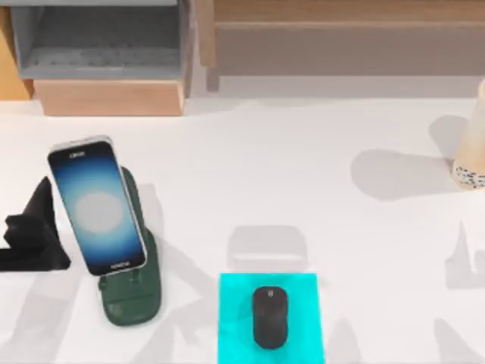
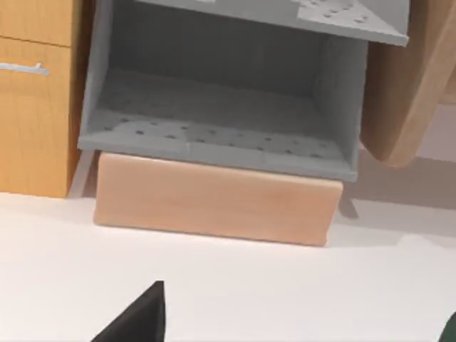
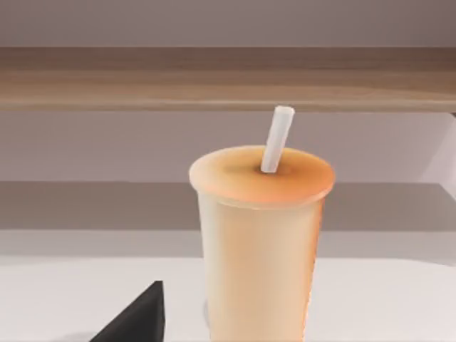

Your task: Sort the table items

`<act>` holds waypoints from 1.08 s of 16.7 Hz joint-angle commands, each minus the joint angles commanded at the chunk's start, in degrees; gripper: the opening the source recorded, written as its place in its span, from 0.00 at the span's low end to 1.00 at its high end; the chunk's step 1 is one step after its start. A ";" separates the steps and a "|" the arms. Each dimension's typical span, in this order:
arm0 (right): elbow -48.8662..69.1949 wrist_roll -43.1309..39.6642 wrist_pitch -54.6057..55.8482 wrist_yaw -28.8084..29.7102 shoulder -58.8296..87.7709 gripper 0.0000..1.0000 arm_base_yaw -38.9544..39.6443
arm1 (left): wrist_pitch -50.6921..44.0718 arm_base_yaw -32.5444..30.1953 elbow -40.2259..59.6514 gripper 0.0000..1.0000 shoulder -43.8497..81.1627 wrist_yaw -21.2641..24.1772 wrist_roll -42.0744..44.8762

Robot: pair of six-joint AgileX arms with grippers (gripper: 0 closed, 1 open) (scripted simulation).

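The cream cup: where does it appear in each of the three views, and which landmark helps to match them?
Top view: the cup stands at the table's right edge, partly cut off by the frame.
Left wrist view: the cup is not in it; a grey shelf unit on a wooden block is.
Right wrist view: the cup stands upright in the centre, with a white straw.
Shared landmark: the white table.

Matt black mouse (image 1: 269, 317); glossy-screened smartphone (image 1: 96, 205); wood-grain shelf (image 3: 228, 78).
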 joint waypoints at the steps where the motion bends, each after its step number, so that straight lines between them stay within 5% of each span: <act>1: 0.00 0.00 0.00 0.00 0.00 1.00 0.00 | 1.26 4.50 -1.96 1.00 -2.97 2.79 2.56; 7: 0.00 0.00 0.00 0.00 0.00 1.00 0.00 | 5.23 20.20 -10.75 1.00 -13.49 13.07 12.25; 18: 0.33 0.62 6.68 -0.49 8.62 1.00 0.32 | 5.34 20.71 -11.11 1.00 -13.83 13.42 12.60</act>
